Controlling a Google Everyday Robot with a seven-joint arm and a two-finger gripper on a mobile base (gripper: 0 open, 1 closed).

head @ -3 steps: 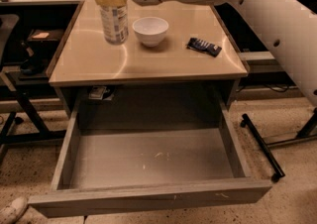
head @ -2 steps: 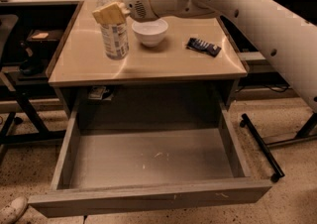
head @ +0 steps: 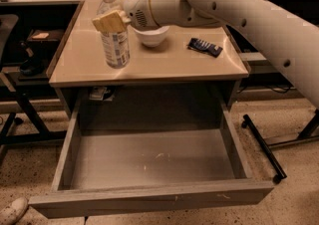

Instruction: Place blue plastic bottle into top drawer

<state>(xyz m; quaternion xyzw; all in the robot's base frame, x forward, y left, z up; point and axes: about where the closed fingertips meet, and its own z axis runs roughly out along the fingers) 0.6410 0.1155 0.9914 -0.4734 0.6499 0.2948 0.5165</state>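
The blue plastic bottle (head: pixel 114 45) is clear with a white cap and a whitish printed label. It stands upright over the front left part of the tan table top (head: pixel 169 64). My gripper (head: pixel 112 22) reaches in from the right and is shut on the bottle's upper body; one tan finger (head: pixel 109 20) shows in front of it. I cannot tell whether the bottle's base touches the table. The top drawer (head: pixel 149 157) is pulled open below the table's front edge, wide, grey and empty, with a scuffed bottom.
A white bowl (head: pixel 152 35) sits behind my gripper, and a small dark blue packet (head: pixel 205 47) lies at the table's right. My white arm (head: pixel 259 20) spans the upper right. A black bar (head: pixel 263 145) lies on the floor to the right, dark furniture (head: pixel 20 55) stands at left.
My gripper and the bottle have moved together toward the table's front edge, nearer the open drawer. The bowl, packet and drawer have not moved.
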